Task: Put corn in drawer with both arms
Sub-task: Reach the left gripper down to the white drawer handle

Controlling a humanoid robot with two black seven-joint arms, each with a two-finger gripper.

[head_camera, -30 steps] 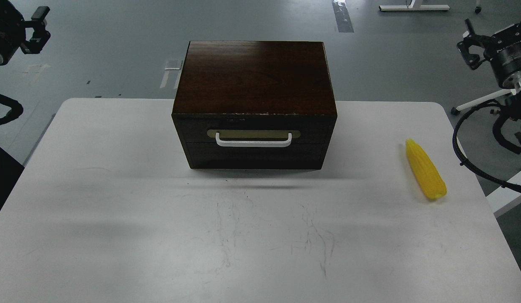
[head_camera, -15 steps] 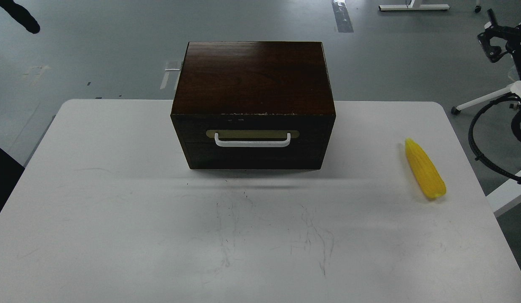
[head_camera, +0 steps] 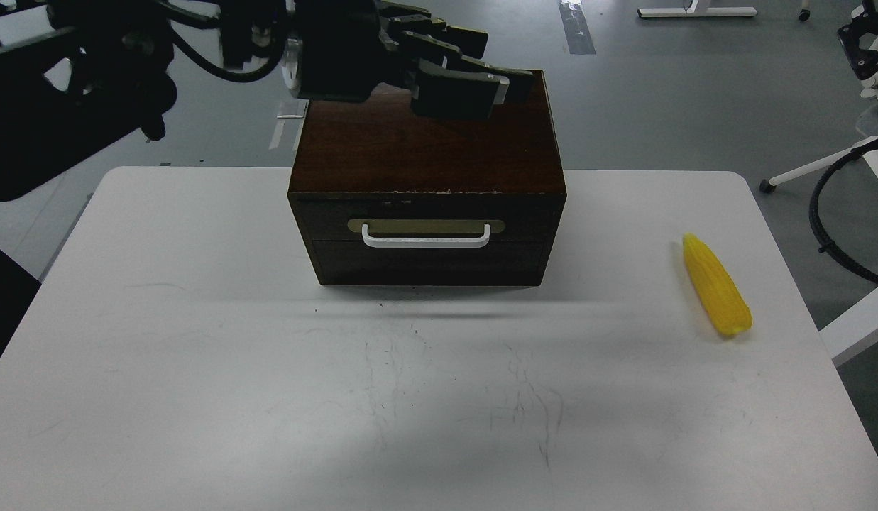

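Note:
The yellow corn (head_camera: 717, 294) lies on the white table (head_camera: 197, 341) at the right, thin end pointing away from me. The dark brown box (head_camera: 424, 142) stands at the table's far middle. Its drawer (head_camera: 426, 221) is closed, with the white bar handle (head_camera: 426, 241) facing me. My left arm reaches in from the top left. Its gripper (head_camera: 481, 71) hovers above the box top, fingers apart and empty. My right gripper (head_camera: 863, 42) shows only as a small dark piece at the top right edge, far from the corn.
A plain panel (head_camera: 426, 264) sits below the drawer. Black cables (head_camera: 836, 234) of the right arm loop beside the table's right edge. Grey floor lies beyond the table, with a white stand base (head_camera: 698, 12) far back.
My left arm has swung in from the top left corner, and its gripper is now over the box top. My right arm has drawn up and right, almost out of view. Corn and box are unmoved.

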